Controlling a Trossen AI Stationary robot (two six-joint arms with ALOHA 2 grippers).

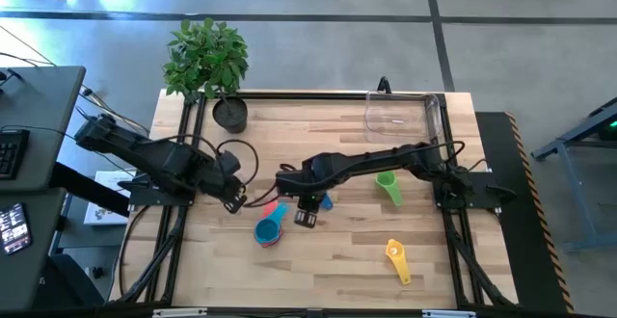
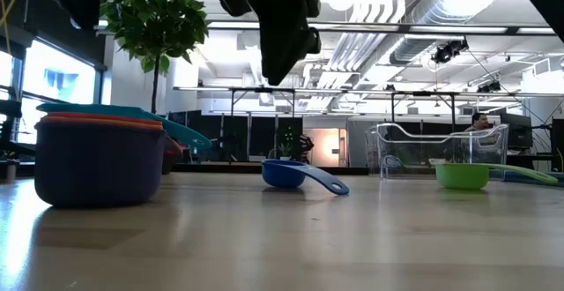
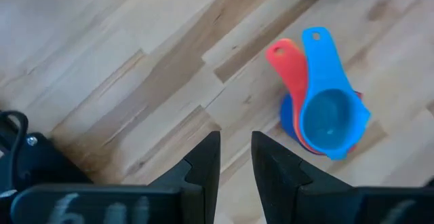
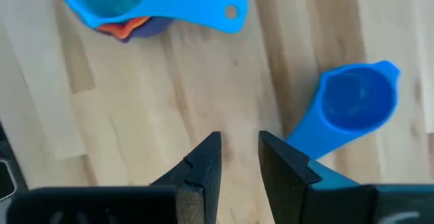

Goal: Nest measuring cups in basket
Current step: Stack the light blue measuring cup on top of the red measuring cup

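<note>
Left gripper (image 1: pixel 234 203) sits left of centre in the high view, fingers a narrow gap apart, holding nothing, moving, up and to the left of the nested stack (image 1: pixel 269 229). That stack shows teal on top with orange, red and purple under it, lower centre.

Right gripper (image 1: pixel 307 219) is centre frame, fingers also only slightly parted and empty, well above the table between the stack and the blue cup (image 1: pixel 324 201); it touches neither.

Step, as I read it: still collecting loose cups; blue looks like my next pick. That calls for opening wider, shifting over its handle, dropping down.

Further right: green cup (image 1: pixel 388 186) centre-right, yellow cup (image 1: pixel 396 257) lower right, both loose. Basket (image 1: pixel 404 113) upper right, apparently no cups in it yet.
</note>
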